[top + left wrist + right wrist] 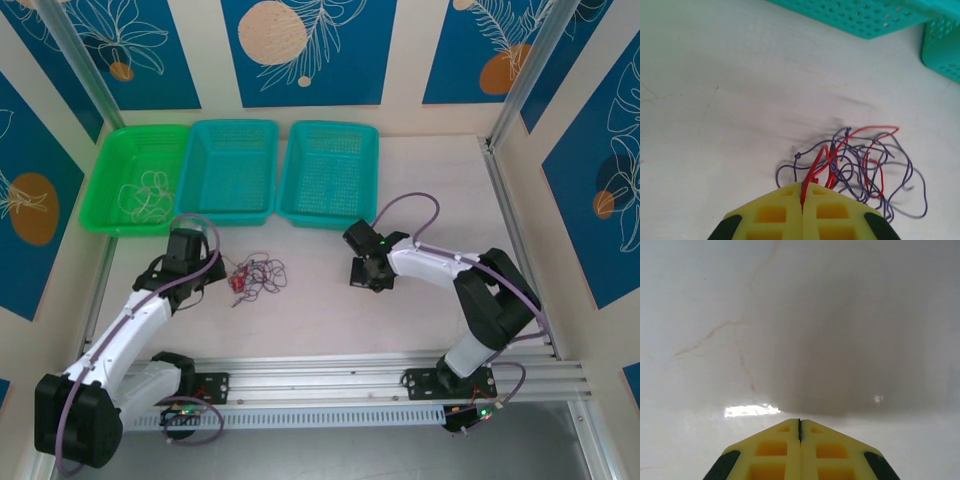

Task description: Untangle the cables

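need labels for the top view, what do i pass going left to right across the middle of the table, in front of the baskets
left arm's black end effector → small tangle of thin red and dark purple wires → bare white tabletop → right arm's black end effector

The tangle of thin red and dark purple wire cables (258, 274) (860, 165) lies on the pale smooth tabletop (320, 325) (740, 300), just ahead of the left claw (228, 279) (801, 186) and spreading to its right. One strand runs back between that claw's pressed-together fingers. Farther ahead, past the tangle, stand two teal perforated plastic baskets (232, 126) (330, 128) side by side. A green perforated plastic basket (100, 185) touches the left end of the row, with loose whitish wires (148, 193) inside it. The right claw (363, 275) (800, 421) hangs closed over bare tabletop, well apart from the tangle on the tangle's right and nearer than the baskets.
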